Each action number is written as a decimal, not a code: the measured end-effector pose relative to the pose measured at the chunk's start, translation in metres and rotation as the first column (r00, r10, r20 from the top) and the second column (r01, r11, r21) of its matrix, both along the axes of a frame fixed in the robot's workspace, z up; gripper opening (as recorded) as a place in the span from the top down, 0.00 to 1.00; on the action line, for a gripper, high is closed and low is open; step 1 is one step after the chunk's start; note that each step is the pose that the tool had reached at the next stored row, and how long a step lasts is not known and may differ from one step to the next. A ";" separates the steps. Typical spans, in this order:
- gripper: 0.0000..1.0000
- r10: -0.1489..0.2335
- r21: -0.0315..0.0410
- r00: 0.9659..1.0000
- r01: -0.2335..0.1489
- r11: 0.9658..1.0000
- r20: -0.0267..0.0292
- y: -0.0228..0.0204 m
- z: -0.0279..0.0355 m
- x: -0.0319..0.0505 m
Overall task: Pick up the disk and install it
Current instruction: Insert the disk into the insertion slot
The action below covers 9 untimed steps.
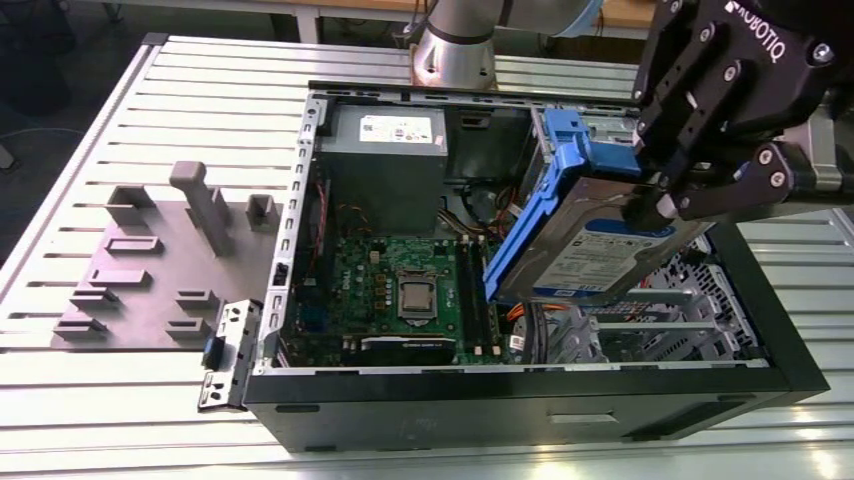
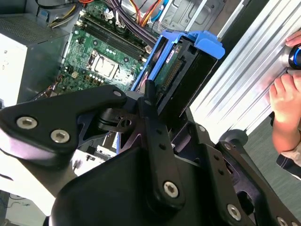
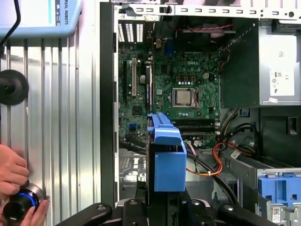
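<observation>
One end effector (image 1: pixel 657 205), tight around the tilted disk (image 1: pixel 587 255), above the open case (image 1: pixel 534 405).

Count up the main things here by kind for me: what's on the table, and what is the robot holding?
Silver disk, clamped in the gripper: 1
Open computer case: 1
Green motherboard inside the case: 1
Large grey metal box with a white sticker: 1
Flat grey fixture plate beside the case: 1
Total: 5

Black gripper (image 1: pixel 667 205), angular linkage bars, silver screw heads, white lettering on housing; arm (image 1: pixel 454 40) smooth silver-grey tube.
</observation>
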<state>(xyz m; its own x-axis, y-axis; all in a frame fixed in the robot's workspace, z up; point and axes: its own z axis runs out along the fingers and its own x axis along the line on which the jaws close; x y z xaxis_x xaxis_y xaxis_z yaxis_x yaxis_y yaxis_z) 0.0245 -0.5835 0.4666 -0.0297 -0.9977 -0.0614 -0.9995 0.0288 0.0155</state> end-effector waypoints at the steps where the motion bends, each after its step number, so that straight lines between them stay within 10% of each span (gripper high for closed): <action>1: 0.65 0.000 0.000 1.000 0.000 1.000 0.000 0.0000 0.0000 0.0000; 9: 0.65 0.000 0.000 1.000 0.000 1.000 -0.002 0.0000 -0.0002 0.0138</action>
